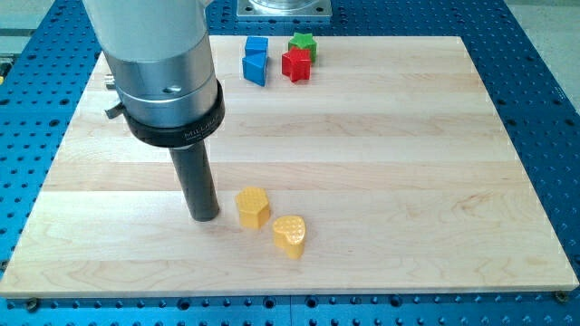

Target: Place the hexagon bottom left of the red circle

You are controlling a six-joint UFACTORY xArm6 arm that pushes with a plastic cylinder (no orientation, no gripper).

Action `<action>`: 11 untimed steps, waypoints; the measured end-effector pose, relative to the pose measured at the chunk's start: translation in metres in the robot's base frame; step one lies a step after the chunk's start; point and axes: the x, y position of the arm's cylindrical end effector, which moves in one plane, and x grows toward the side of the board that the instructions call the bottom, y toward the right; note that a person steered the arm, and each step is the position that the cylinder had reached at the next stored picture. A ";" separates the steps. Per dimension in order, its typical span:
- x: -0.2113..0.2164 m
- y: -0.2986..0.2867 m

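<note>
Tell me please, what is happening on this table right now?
A robot arm with a straight dark rod is pushing small blocks on a wooden board. My tip rests just to the view's left of the yellow hexagon block, close to it; contact is not clear. A yellow heart-shaped block sits at the hexagon's lower right. Far away, near the view's top, are two blue blocks, a red block and a green star-like block. No round red block can be made out.
</note>
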 end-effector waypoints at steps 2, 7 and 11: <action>0.002 0.035; -0.084 0.118; -0.003 0.103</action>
